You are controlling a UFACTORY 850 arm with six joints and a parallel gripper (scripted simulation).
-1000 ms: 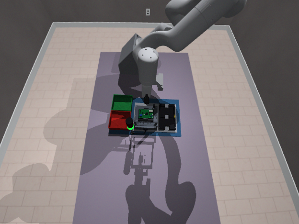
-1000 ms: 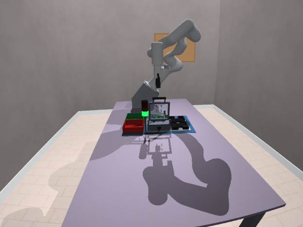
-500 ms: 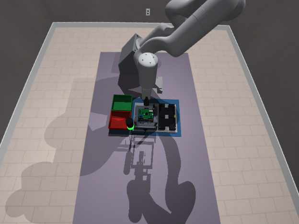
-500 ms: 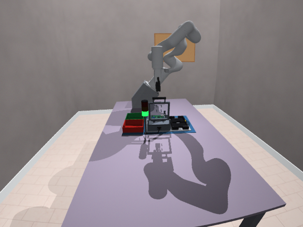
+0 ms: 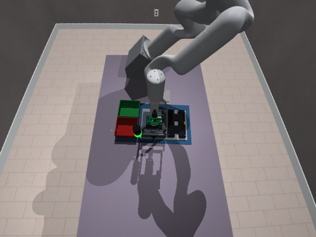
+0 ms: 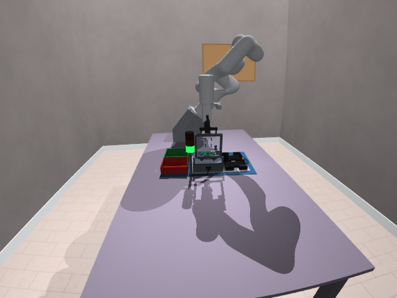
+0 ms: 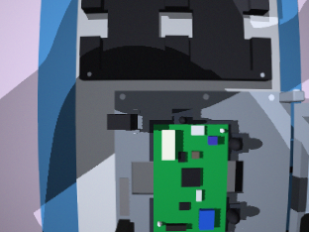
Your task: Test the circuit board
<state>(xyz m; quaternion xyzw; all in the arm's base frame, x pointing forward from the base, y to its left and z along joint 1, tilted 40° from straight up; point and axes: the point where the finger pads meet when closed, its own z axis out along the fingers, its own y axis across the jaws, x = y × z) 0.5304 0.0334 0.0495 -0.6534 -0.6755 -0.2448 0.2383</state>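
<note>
The fingers (image 5: 154, 113) (image 6: 207, 124) are spread above the circuit board (image 5: 154, 120) (image 6: 207, 153) (image 7: 190, 174), which lies component side up in the open tester (image 5: 153, 134) (image 6: 207, 165) (image 7: 121, 149). In the top view, the green bin (image 5: 129, 112) (image 6: 176, 152) sits at ten o'clock from the board; the signal light (image 5: 137, 131) (image 6: 189, 142) glows green.

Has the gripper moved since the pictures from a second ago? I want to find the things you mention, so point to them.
Yes: in the exterior view the gripper (image 5: 154, 114) (image 6: 207, 125) has come down, now close to the raised lid's black handle (image 6: 208, 128) instead of well above it.
</note>
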